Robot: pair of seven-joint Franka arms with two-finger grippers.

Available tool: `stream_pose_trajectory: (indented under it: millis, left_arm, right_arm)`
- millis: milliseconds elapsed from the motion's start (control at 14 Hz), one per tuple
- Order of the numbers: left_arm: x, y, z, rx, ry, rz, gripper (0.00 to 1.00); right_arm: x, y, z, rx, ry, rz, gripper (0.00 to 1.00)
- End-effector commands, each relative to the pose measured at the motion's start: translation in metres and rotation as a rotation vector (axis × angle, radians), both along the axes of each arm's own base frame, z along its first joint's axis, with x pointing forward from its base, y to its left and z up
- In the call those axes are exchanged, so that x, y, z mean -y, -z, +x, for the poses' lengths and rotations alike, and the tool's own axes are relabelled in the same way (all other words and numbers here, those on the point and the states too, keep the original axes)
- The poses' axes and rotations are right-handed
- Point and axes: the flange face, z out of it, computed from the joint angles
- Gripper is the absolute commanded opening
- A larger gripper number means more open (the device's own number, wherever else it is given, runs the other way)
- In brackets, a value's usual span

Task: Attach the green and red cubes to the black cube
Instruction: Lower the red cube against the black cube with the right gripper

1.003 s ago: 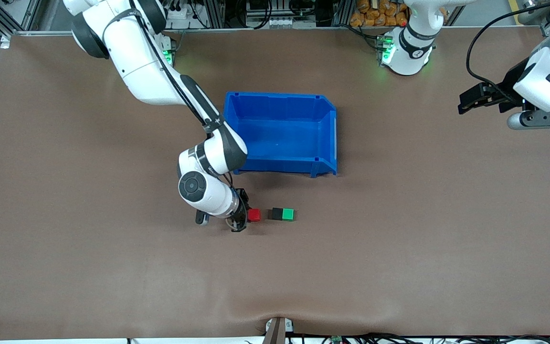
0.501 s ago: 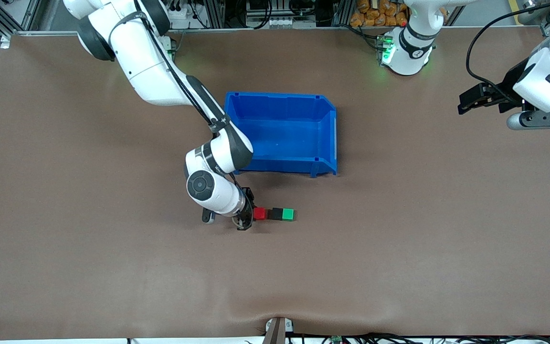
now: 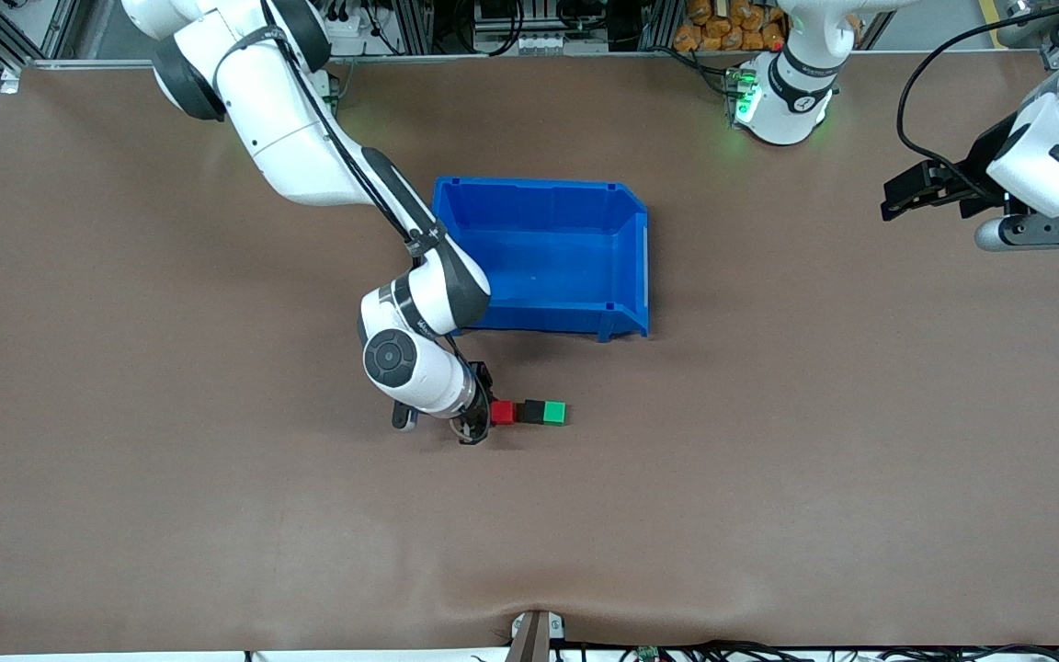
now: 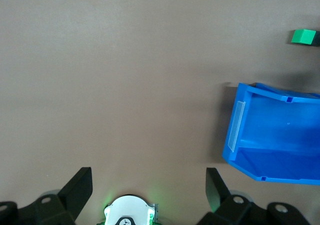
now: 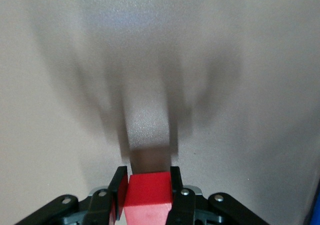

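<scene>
While right gripper clamps red cube against black cube, contact seam unclear; left gripper spread.

Premises present as a robotics laboratory. Two white arms are mounted at the edge of a worktop covered in brown matting, their bases showing green status lights. Aluminium framing, loose cabling and equipment line the worktop's edges.
</scene>
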Motion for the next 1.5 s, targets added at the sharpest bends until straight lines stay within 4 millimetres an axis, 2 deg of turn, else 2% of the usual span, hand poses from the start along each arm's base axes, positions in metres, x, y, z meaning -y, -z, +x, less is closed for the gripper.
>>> stream_pose_trajectory:
  millis: [0, 358, 931, 1433]
  left_arm:
    - [0.0, -0.004, 0.002, 0.01, 0.0, -0.011, 1.0]
    - [0.0, -0.001, 0.005, 0.008, -0.001, -0.013, 1.0]
    - [-0.001, 0.0, 0.006, 0.01, -0.002, -0.013, 1.0]
    - [0.0, 0.004, 0.005, 0.001, 0.002, -0.008, 1.0]
  right_arm:
    - [-0.012, 0.0, 0.002, 0.009, 0.014, 0.009, 0.0]
    - [-0.02, 0.006, 0.0, 0.023, 0.019, 0.015, 0.0]
    - [-0.021, 0.01, -0.001, 0.026, 0.025, 0.016, 0.0]
    - [-0.019, 0.011, -0.001, 0.021, 0.026, 0.012, 0.2]
